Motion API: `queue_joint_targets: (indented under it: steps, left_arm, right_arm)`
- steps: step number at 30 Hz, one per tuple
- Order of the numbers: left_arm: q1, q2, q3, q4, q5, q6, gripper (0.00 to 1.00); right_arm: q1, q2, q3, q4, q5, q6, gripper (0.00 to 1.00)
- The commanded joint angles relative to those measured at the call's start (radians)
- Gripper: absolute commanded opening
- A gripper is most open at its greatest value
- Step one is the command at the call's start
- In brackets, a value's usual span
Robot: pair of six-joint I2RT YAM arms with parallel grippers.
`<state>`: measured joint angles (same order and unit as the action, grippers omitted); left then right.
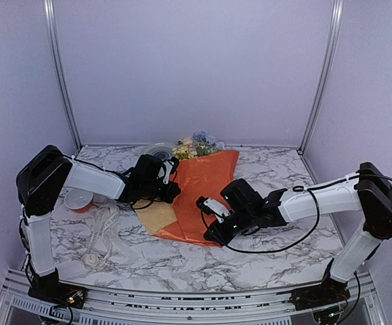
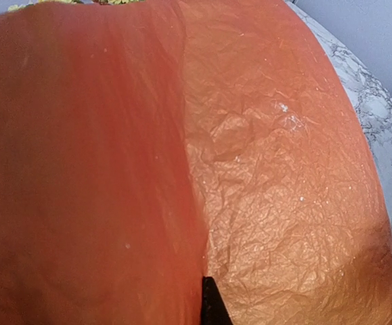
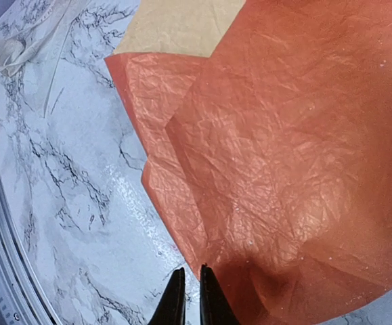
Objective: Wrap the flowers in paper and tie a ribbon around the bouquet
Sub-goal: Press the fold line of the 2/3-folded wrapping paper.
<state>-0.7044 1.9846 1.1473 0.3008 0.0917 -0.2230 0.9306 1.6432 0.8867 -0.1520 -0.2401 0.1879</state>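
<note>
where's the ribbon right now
In the top view the ribbon lies loose on the left side of the table, just below the orange-and-white spool and left of the orange paper.

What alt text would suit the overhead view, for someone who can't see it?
The left arm and right arm reach in from either side onto a crinkly orange paper on a marble table, with flowers poking out at its far end. A cream ribbon and a small spool lie by the left arm.
</note>
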Motion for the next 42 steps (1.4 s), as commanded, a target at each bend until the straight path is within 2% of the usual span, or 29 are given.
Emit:
queue_joint_targets:
  steps: [1,8,14,21,23,26,31,33,36,39,42]
  left_arm:
    - [0.011,0.054,0.021,-0.080,-0.016,0.011,0.00]
    - [0.015,0.094,0.021,-0.106,-0.058,0.005,0.00]
    - [0.018,0.110,0.027,-0.111,-0.054,0.015,0.00]
    - [0.017,0.110,0.029,-0.103,-0.042,0.017,0.00]
    - [0.017,0.110,0.031,-0.103,-0.039,0.015,0.00]
    - [0.017,0.106,0.032,-0.103,-0.037,0.014,0.00]
    - [0.017,0.099,0.038,-0.104,-0.045,0.016,0.00]
    - [0.018,0.083,0.042,-0.102,-0.057,0.016,0.13]
    - [0.018,0.028,0.040,-0.088,-0.103,0.026,0.43]
    - [0.017,-0.064,0.020,-0.079,-0.182,0.051,0.54]
    - [0.016,-0.167,-0.022,-0.077,-0.281,0.064,0.59]
  right_arm:
    - [-0.026,0.017,-0.003,0.006,-0.017,0.033,0.08]
    - [-0.041,0.078,-0.135,0.051,-0.017,0.070,0.06]
    - [-0.041,-0.007,-0.176,0.008,-0.028,0.086,0.06]
    - [-0.041,-0.107,-0.048,-0.064,-0.174,0.009,0.08]
    - [-0.042,-0.073,0.006,-0.059,-0.189,-0.004,0.08]
    - [-0.053,0.002,0.066,-0.052,-0.126,0.003,0.07]
    - [-0.080,0.127,0.093,-0.038,-0.074,0.018,0.06]
    - [-0.080,0.166,0.083,-0.025,-0.085,0.024,0.06]
    - [-0.079,0.207,0.071,-0.007,-0.094,0.047,0.05]
    - [-0.080,0.220,0.061,0.006,-0.100,0.065,0.05]
    - [-0.079,0.216,0.054,0.027,-0.113,0.081,0.05]
